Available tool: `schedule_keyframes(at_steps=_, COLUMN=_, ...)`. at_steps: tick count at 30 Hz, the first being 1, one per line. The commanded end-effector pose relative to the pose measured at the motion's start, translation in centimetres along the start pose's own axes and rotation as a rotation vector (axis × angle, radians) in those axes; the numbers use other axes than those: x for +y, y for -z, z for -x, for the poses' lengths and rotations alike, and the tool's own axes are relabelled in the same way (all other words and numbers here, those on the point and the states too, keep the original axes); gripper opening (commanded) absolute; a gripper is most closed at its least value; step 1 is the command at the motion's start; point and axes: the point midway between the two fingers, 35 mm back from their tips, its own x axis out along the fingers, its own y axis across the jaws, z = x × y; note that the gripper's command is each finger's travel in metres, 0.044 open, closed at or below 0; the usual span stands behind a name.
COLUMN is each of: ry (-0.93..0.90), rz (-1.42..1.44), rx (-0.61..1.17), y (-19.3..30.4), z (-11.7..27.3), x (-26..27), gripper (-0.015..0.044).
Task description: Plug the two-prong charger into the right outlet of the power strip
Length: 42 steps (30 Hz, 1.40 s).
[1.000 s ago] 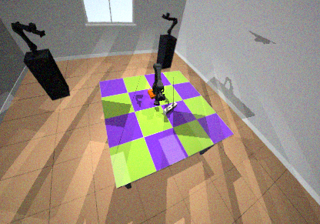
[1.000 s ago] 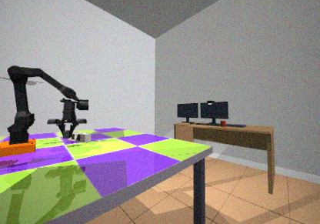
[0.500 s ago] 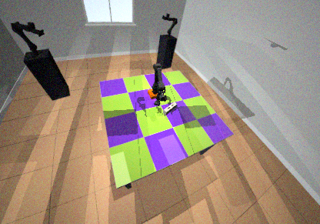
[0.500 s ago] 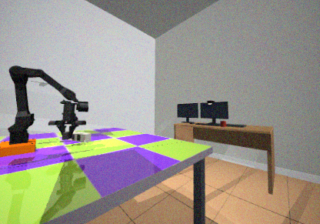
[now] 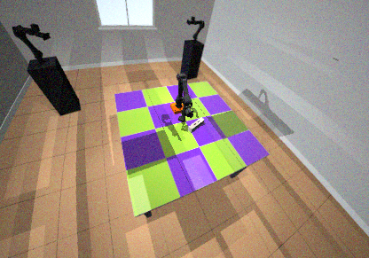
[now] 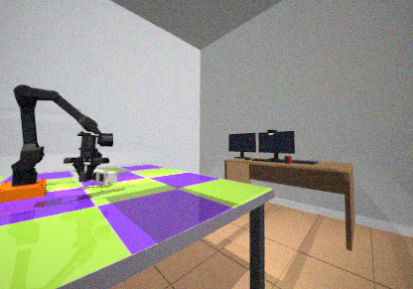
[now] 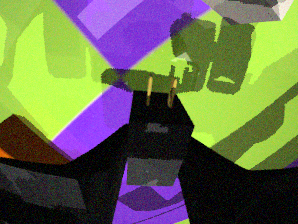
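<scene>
The black charger (image 7: 159,107) has two brass prongs that point away from the gripper, toward the top of the wrist view. My gripper (image 7: 150,131) (image 6: 86,177) is shut on the charger's body, low over the table. The white power strip (image 5: 196,124) (image 6: 107,177) lies on the checkered table just beside the gripper. In the wrist view only a grey-white corner of the strip (image 7: 257,11) shows at the top right, beyond the prongs and to their right. The prongs are apart from it. The strip's right outlet cannot be made out.
The arm's orange base (image 5: 176,108) (image 6: 22,190) (image 7: 5,154) sits on the table (image 5: 155,190) behind the gripper. Two black pedestals (image 5: 53,85) (image 5: 192,58) with other arms stand off the table. A desk (image 6: 298,167) with two monitors stands farther away.
</scene>
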Motion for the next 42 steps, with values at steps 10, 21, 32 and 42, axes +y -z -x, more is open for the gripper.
schedule_keyframes(at_steps=10, ry=-0.016, rz=-0.134, rx=0.0, y=-0.9, z=-0.9, x=1.3, gripper=0.0)
schedule_keyframes(at_steps=21, ry=-0.024, rz=-0.247, rx=0.003, y=-1.5, z=-1.6, x=2.4, gripper=0.0)
schedule_keyframes(at_steps=32, ry=-0.029, rz=-0.316, rx=0.006, y=-2.1, z=-1.9, x=2.8, gripper=0.0)
schedule_keyframes(at_steps=42, ry=-0.031, rz=-0.343, rx=0.006, y=-3.3, z=-1.9, x=2.4, gripper=0.0)
